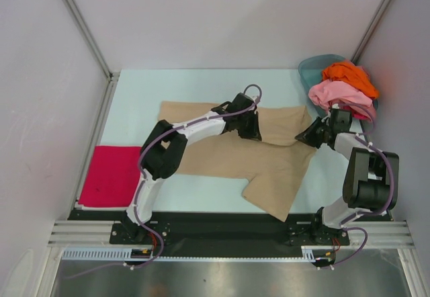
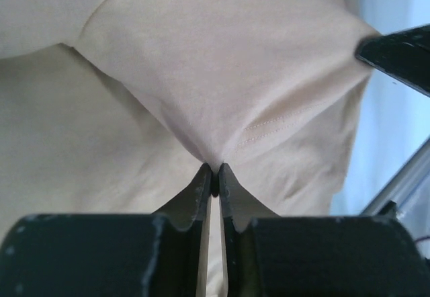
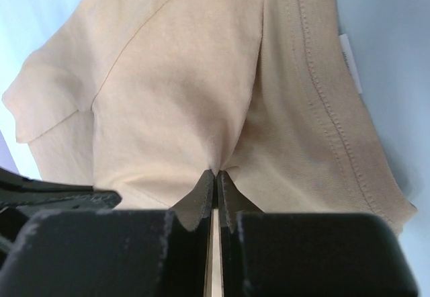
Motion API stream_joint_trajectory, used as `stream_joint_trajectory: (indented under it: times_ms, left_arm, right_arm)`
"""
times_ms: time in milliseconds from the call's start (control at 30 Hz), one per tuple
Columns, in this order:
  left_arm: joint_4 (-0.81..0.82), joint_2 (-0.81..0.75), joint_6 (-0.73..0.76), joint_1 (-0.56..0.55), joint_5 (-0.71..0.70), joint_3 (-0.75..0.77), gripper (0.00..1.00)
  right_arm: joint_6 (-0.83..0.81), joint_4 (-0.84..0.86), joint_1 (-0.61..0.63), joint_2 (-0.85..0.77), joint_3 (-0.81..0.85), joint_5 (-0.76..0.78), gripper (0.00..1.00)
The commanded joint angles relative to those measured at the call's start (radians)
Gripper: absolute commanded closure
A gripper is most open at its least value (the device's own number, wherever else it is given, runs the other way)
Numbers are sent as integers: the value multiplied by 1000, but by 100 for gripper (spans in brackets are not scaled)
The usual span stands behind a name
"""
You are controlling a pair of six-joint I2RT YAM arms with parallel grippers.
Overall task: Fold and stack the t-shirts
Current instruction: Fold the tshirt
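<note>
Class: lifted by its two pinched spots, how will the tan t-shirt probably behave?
Probably floppy: the tan t-shirt puckers into creases at the left gripper and right gripper. Likely light: small pinches tent it. It should sag between them.

left arm (image 1: pixel 176 139) extended forward | left claw (image 2: pixel 215 176) pinching tan t-shirt (image 2: pixel 201 75), apparently tight | right claw (image 3: pixel 215 176) pinching it too

A tan t-shirt (image 1: pixel 269 169) spread mid-table; magenta t-shirt (image 1: pixel 111 176) folded left.
</note>
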Motion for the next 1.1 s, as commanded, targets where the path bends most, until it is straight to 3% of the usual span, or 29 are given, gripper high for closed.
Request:
stream_joint_trajectory:
  times_ms: [0, 67, 133, 200, 233, 300, 333, 433, 600, 833, 967, 1067]
  left_arm:
    - [-31, -73, 26, 13, 73, 42, 87]
    - [-37, -81, 28, 13, 104, 44, 85]
    - [-66, -96, 46, 13, 108, 38, 73]
    - [-98, -140, 73, 21, 81, 32, 69]
    - [-121, -167, 96, 24, 58, 3, 63]
    - [-125, -254, 118, 45, -2, -40, 56]
    - [-126, -280, 136, 59, -17, -85, 53]
    - [-119, -374, 162, 128, -36, -164, 52]
    - [-70, -424, 155, 298, -5, -243, 52]
    - [4, -362, 97, 496, 133, -202, 50]
    - [4, -283, 58, 607, 182, -159, 51]
    - [21, -225, 40, 656, 193, -134, 52]
  right_arm:
    - [-15, -20, -19, -2, 42, 7, 95]
    - [-18, -20, -28, -1, 48, 1, 95]
    - [-26, -30, -33, -6, 51, 4, 91]
    - [-41, -68, -39, -20, 65, 30, 86]
    - [-59, -79, -40, -26, 71, 36, 84]
    - [-73, -99, -43, -49, 80, 47, 73]
    - [-79, -99, -43, -58, 80, 68, 61]
    - [-98, -78, -40, -63, 91, 94, 49]
    - [-118, -40, 16, 4, 189, 172, 48]
    - [-244, -79, 159, 198, 449, 491, 44]
    - [-268, -101, 170, 311, 563, 527, 45]
    - [-268, -92, 174, 362, 611, 539, 51]
